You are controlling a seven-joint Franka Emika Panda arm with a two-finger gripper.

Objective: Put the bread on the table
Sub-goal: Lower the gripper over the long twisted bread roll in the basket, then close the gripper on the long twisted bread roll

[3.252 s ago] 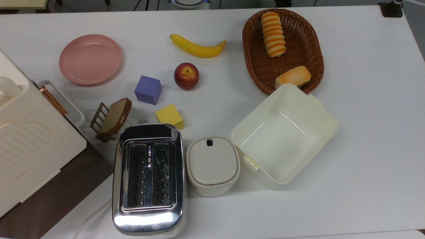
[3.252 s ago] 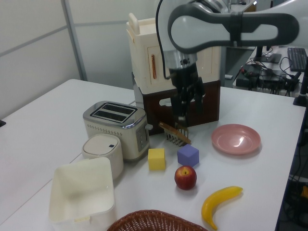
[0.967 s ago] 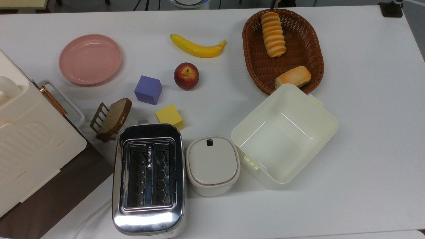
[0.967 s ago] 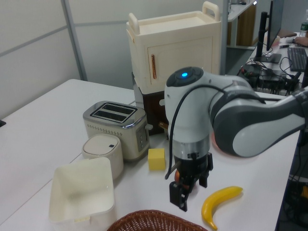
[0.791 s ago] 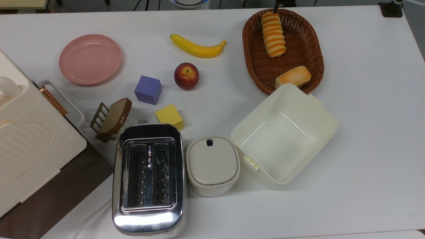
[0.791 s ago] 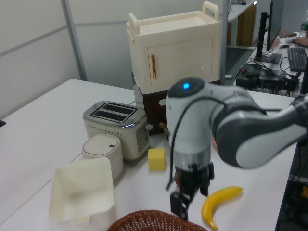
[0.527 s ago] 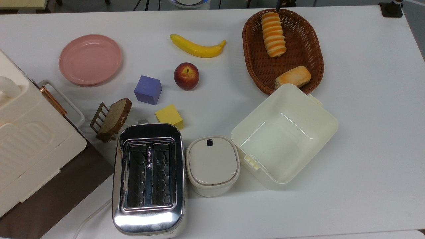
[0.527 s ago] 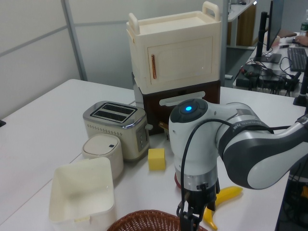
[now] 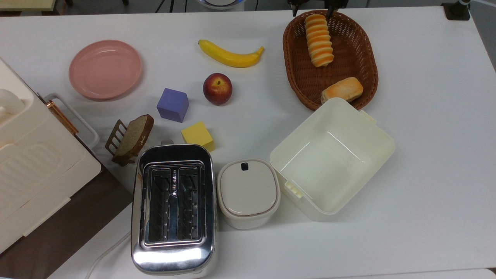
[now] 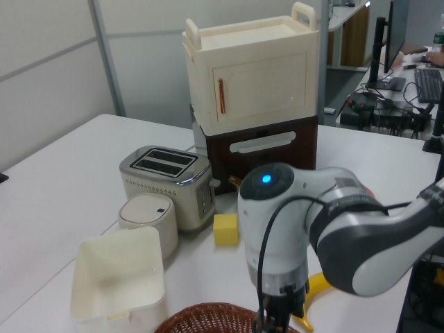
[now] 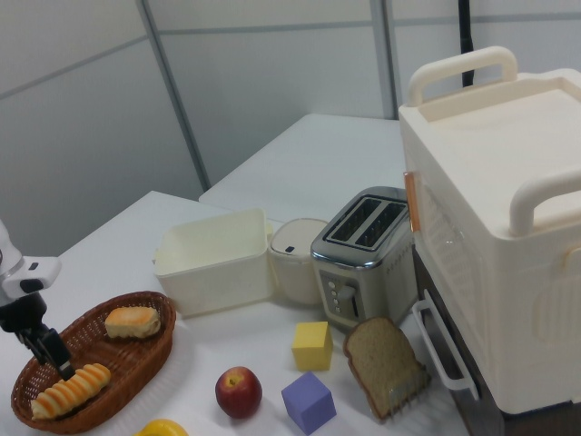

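Observation:
The bread (image 9: pixel 319 40) is a long roll with orange and cream stripes, lying in the brown wicker basket (image 9: pixel 364 58) at the top view's upper right. My gripper (image 9: pixel 313 9) is open above the roll's far end. In the right view the gripper (image 11: pixel 47 352) hangs just above the bread (image 11: pixel 71 391) at the basket's (image 11: pixel 136 363) left end. The left view has the arm's white wrist (image 10: pixel 277 243) over the basket rim (image 10: pixel 208 313). The white table (image 9: pixel 426 116) carries everything.
A short golden bun (image 9: pixel 342 90) shares the basket. An open cream box (image 9: pixel 332 155) touches the basket's near rim. Banana (image 9: pixel 231 55), apple (image 9: pixel 217 88), purple cube (image 9: pixel 173 105), yellow cube (image 9: pixel 197 135), pink plate (image 9: pixel 105 69), toaster (image 9: pixel 173 207), lidded pot (image 9: pixel 248 192) and racked bread slice (image 9: pixel 133 137) stand to the top view's left.
The arm has swung from high over the table's edge to the basket and come down; its fingers are now above the far end of the bread. Nothing on the table has moved.

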